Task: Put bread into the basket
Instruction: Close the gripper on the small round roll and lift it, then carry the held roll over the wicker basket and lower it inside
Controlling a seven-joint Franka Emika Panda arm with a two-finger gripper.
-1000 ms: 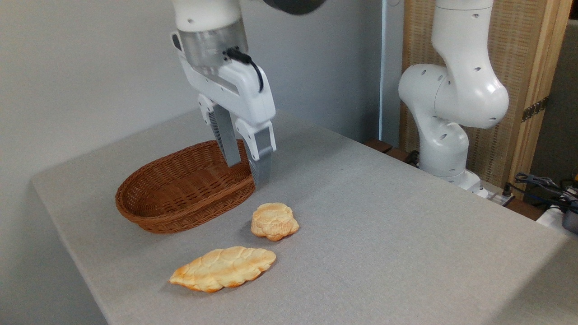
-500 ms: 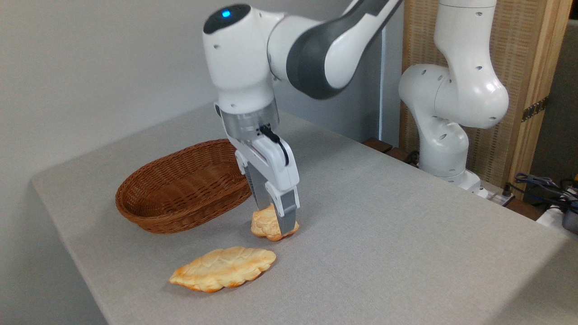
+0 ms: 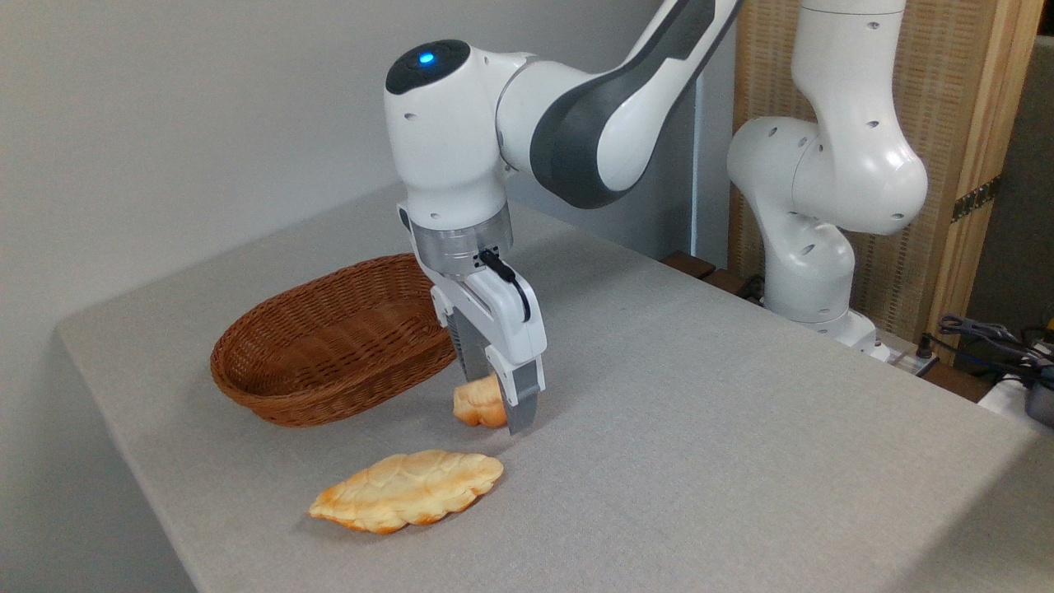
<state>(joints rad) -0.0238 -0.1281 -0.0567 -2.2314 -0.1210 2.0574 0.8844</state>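
beside the basket [image 3: 329, 342], low over the tabletop [image 3: 700, 428], the claw [image 3: 494, 403] is open wide around the bread [image 3: 476, 403], which sits between its fingers at the grey surface. the grip may end up shallow on a lumpy bun, so it could slip out during the lift. a braided loaf [image 3: 408, 490] lies nearby in front; the basket's near rim must be cleared.

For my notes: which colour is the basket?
Brown woven wicker basket, clearest in the fixed camera view.
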